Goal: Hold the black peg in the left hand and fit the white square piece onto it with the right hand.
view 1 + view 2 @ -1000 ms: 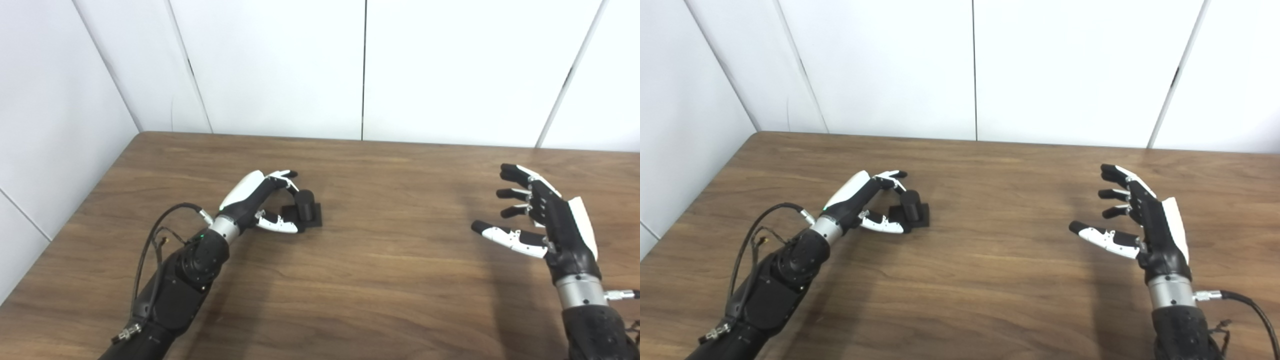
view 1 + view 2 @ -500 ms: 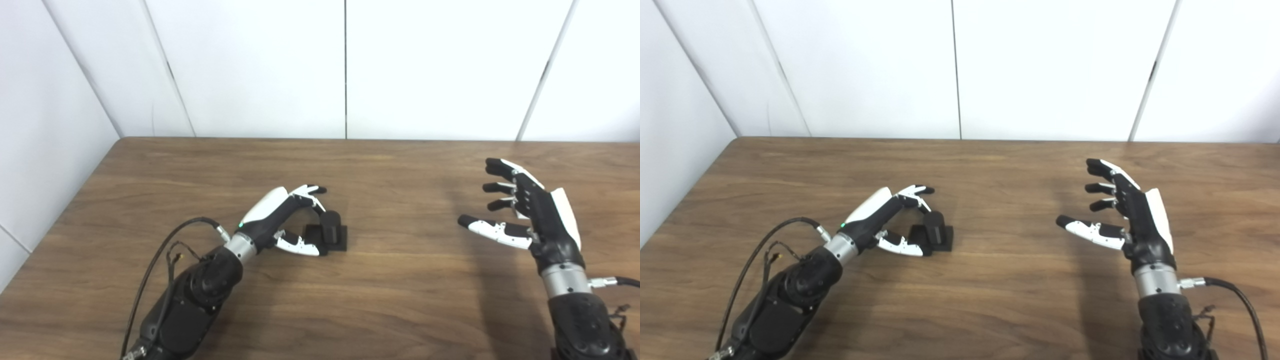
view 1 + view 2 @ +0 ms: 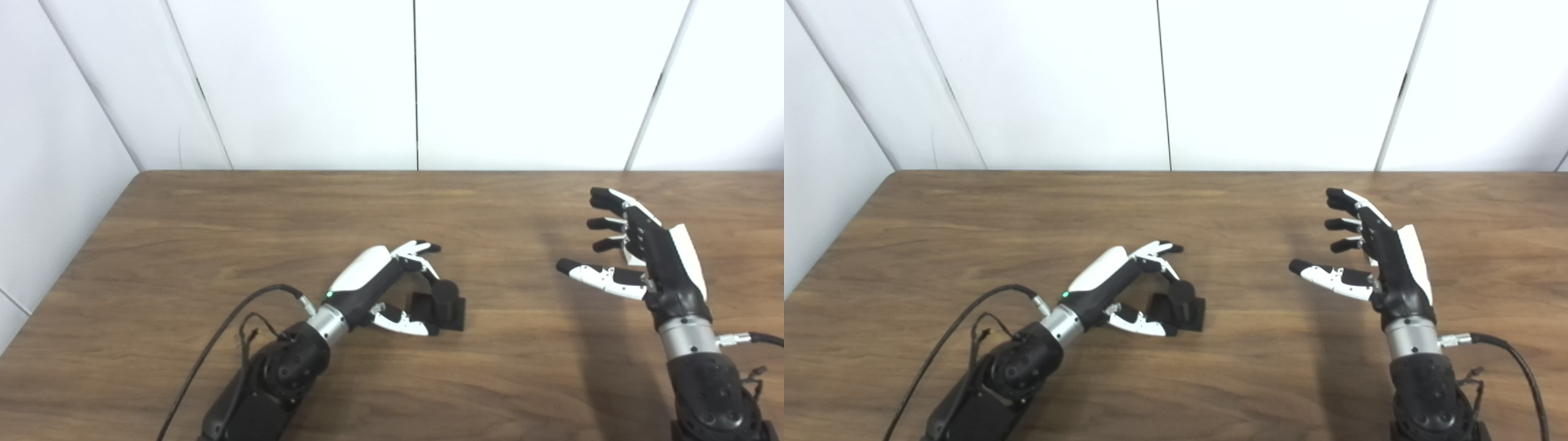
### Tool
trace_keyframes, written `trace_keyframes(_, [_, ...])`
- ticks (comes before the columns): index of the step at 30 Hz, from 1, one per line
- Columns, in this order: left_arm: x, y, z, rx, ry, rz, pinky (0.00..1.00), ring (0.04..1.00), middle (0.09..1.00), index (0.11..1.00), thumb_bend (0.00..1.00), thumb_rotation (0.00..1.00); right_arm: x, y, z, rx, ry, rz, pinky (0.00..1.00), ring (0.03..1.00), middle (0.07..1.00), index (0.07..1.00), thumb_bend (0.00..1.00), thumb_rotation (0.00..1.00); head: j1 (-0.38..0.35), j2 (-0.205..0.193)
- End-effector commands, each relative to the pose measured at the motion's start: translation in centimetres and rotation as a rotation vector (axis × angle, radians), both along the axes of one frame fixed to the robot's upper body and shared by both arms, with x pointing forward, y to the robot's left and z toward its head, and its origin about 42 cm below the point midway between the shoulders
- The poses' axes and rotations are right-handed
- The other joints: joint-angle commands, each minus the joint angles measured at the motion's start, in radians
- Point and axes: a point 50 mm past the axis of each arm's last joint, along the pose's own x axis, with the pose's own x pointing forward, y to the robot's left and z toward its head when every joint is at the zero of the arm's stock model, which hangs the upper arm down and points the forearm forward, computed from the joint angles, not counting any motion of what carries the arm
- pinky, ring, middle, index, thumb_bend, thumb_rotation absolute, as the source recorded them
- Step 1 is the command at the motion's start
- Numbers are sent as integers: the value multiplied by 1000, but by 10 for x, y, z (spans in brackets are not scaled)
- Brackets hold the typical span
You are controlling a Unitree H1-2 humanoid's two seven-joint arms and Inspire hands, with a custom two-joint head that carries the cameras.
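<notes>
Presently, the black peg (image 3: 446,294) is seen upright on its flat square base, on the wooden table (image 3: 184,233), at or a little right of the frame's centre and slightly below mid-height. The left hand (image 3: 383,288) is placed around it: the thumb is laid along the near side of the base and the fingers (image 3: 422,248) are curved over the top of the peg. Whether the peg is actually clasped or only loosely cupped cannot be told from either eye view. The base appears to be resting on the table. The right hand (image 3: 643,263) is held at the right of the frame, well apart from the peg, with fingers spread and released, nothing grasped. A white square piece is partly visible behind the right hand's fingers. White wall panels (image 3: 306,79) are noted across the upper frame
</notes>
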Motion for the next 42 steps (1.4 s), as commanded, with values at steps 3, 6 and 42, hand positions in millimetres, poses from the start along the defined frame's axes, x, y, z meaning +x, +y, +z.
trace_keyframes(3, [-13, -18, -9, 31, 25, -87, 851, 972, 934, 497, 518, 82, 5, 2, 27, -4, -94, 16, 566, 725, 824, 818, 708, 70, -16, 9])
trace_keyframes(6, [-15, -18, -10, 39, 22, -94, 856, 976, 936, 497, 518, 82, 4, 2, 28, -5, -94, 9, 572, 721, 821, 816, 712, 79, -70, 15])
trace_keyframes(42, [-21, 16, -11, 62, 36, -102, 848, 978, 930, 496, 519, 80, 81, -89, 146, -818, 51, 74, 624, 819, 863, 714, 773, 209, -351, -10])
